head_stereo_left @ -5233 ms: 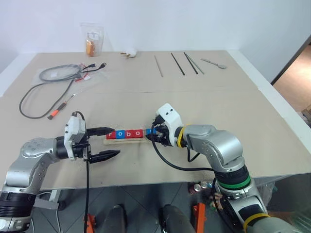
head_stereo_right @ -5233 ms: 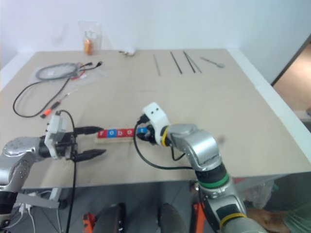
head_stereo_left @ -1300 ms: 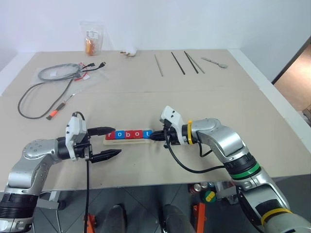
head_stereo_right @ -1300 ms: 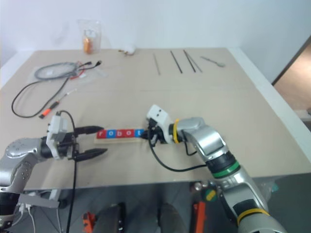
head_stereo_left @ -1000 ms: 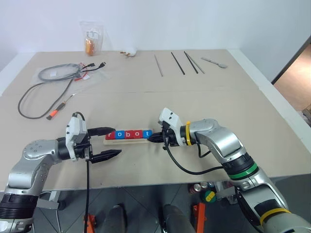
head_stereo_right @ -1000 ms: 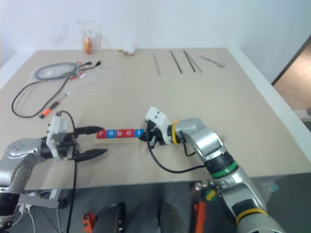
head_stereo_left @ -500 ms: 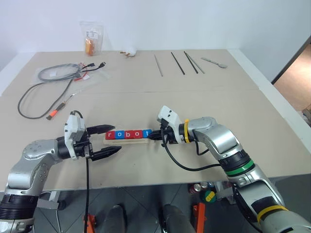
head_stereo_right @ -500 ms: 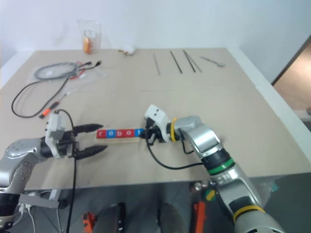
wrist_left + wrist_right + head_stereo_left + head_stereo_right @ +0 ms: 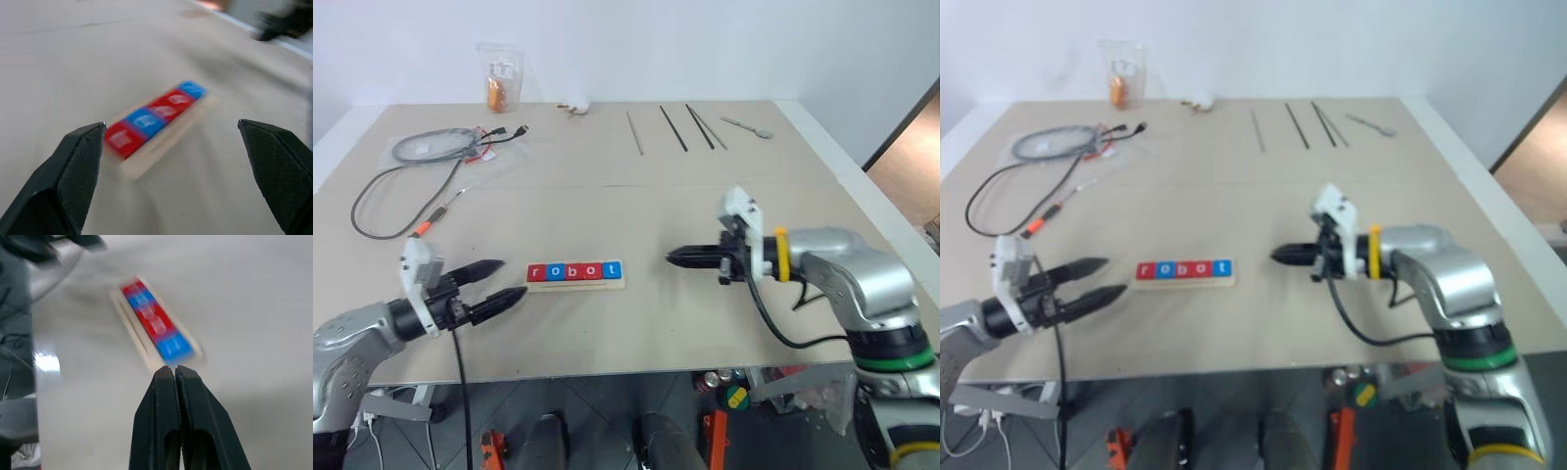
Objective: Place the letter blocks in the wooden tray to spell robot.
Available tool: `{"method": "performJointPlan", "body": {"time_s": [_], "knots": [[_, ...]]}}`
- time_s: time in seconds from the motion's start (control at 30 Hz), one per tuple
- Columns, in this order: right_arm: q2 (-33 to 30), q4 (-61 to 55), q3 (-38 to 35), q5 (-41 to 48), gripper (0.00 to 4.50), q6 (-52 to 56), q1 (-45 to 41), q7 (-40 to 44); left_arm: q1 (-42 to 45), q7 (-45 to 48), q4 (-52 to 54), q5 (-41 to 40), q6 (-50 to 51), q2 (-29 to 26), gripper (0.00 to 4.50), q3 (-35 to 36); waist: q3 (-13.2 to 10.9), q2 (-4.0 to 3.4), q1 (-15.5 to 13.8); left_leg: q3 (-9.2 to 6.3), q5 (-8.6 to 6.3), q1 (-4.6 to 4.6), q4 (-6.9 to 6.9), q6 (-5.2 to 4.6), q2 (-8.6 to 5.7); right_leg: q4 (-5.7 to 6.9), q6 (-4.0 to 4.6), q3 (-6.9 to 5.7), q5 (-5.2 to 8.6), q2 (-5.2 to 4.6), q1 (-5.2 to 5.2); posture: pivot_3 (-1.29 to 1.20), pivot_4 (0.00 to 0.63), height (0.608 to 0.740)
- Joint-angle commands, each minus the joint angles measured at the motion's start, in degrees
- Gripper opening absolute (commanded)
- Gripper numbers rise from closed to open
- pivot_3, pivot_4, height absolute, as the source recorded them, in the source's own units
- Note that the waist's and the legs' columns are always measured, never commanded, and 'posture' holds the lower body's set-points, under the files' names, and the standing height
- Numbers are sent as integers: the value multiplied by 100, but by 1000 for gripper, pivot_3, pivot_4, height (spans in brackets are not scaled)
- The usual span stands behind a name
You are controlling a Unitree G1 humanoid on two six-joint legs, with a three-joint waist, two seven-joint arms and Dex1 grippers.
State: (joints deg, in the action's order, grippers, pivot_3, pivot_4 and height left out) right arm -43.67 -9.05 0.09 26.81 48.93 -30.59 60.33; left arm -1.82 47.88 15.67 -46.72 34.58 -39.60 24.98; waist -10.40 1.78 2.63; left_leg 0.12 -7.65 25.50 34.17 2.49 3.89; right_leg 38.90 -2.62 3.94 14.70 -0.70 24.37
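Now, from the head: blocks (image 9: 575, 271) spelling "robot" in tray (image 9: 576, 284) mid-table; left gripper (image 9: 499, 283) spread, beside tray's left end; right gripper (image 9: 673, 258) pressed together, apart on right. Left wrist: tray between fingers (image 9: 78, 166). Right wrist: shut tips near blue end.

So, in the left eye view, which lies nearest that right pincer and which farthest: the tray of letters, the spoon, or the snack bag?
From the right pincer:
1. Wooden tray with its letter blocks, just ahead of its tips.
2. Spoon, at the table's far edge.
3. Snack bag, at the far left corner.
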Motion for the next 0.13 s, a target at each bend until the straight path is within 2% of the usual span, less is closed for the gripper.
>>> {"method": "performJointPlan", "body": {"time_s": [0.03, 0.13], "knots": [[-50, -59, -550, 73, 61, -109, 190, -357, -135, -460, 329, -555, 196, 134, 4500, 689, -1, 2, 11, 0, 0, 0, 4, 0, 0, 0, 2, -1, -3, 2, 0, 0, 150, 740], [111, 17, -748, 111, 61, -58, 419, -688, -365, -688, 359, -464, 153, 244, 4500, 799, -1, 2, 15, 0, 0, -9, 14, 1, 1, 0, 9, 1, -10, 2, -6, 0, 150, 740]]}}
